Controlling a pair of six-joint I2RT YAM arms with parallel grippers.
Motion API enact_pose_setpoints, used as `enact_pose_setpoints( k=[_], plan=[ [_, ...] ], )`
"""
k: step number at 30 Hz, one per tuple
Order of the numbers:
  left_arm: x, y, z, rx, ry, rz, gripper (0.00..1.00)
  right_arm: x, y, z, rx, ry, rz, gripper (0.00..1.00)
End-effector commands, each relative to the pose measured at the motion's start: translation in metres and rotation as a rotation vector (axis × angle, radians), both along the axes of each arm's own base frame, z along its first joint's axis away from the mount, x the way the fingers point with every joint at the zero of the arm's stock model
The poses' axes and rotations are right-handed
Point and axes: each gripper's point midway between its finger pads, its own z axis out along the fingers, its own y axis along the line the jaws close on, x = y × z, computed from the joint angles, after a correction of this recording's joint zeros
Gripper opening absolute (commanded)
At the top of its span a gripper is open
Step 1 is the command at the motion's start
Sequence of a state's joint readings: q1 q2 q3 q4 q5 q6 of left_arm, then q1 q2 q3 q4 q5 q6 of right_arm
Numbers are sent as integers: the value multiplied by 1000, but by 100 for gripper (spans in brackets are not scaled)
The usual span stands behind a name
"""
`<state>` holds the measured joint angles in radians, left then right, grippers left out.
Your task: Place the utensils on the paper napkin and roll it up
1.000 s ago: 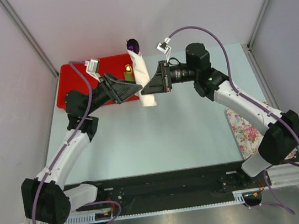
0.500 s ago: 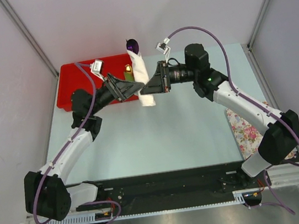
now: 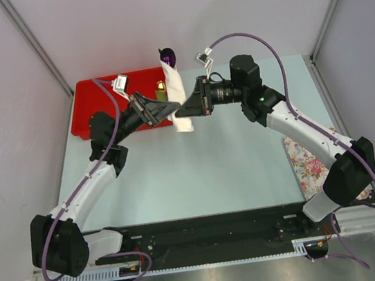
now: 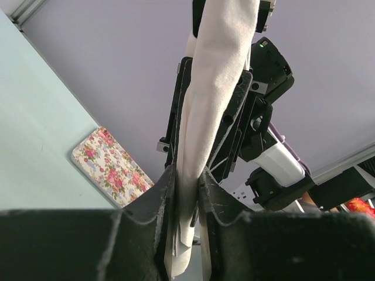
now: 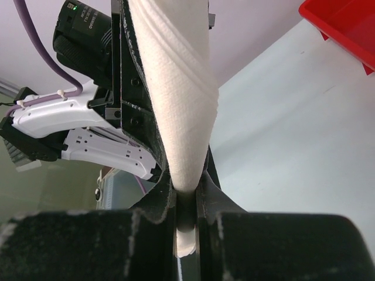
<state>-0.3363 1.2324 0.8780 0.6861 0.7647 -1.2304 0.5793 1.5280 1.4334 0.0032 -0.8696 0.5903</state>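
Observation:
The paper napkin (image 3: 177, 94) is a white roll held off the table between both arms. A purple spoon bowl (image 3: 167, 57) sticks out of its far end; the rest of the utensils is hidden inside the roll. My left gripper (image 3: 169, 111) is shut on the roll's near end from the left. In the left wrist view the paper napkin (image 4: 208, 105) runs up from between the left gripper (image 4: 186, 193) pads. My right gripper (image 3: 187, 107) is shut on the same end from the right. The right wrist view shows the paper napkin (image 5: 179, 99) pinched in the right gripper (image 5: 186, 196).
A red tray (image 3: 95, 101) sits at the back left, with a green piece with a gold tip (image 3: 161, 88) in it. A flower-printed cloth (image 3: 313, 161) lies at the table's right edge. Grey walls close in the back and sides.
My left gripper has closed on the roll's near end. The right gripper has kept its grip, and the roll has shifted slightly left.

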Motion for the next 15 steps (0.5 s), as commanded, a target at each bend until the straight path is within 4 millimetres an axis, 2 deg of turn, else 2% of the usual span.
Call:
enact_pose_setpoints(
  k=[1, 5, 10, 15],
  plan=[
    [-7, 1, 26, -23, -77, -2, 20, 1, 4, 20, 29, -82, -9, 0],
    [-4, 0, 22, -11, -58, 0, 20, -1, 4, 18, 25, -81, -2, 0],
    [1, 1, 22, -12, -52, 10, 31, -1, 4, 18, 26, -81, -1, 0],
    [3, 0, 23, -15, -54, 12, 32, -2, 3, 18, 29, -77, 3, 0]
  ],
)
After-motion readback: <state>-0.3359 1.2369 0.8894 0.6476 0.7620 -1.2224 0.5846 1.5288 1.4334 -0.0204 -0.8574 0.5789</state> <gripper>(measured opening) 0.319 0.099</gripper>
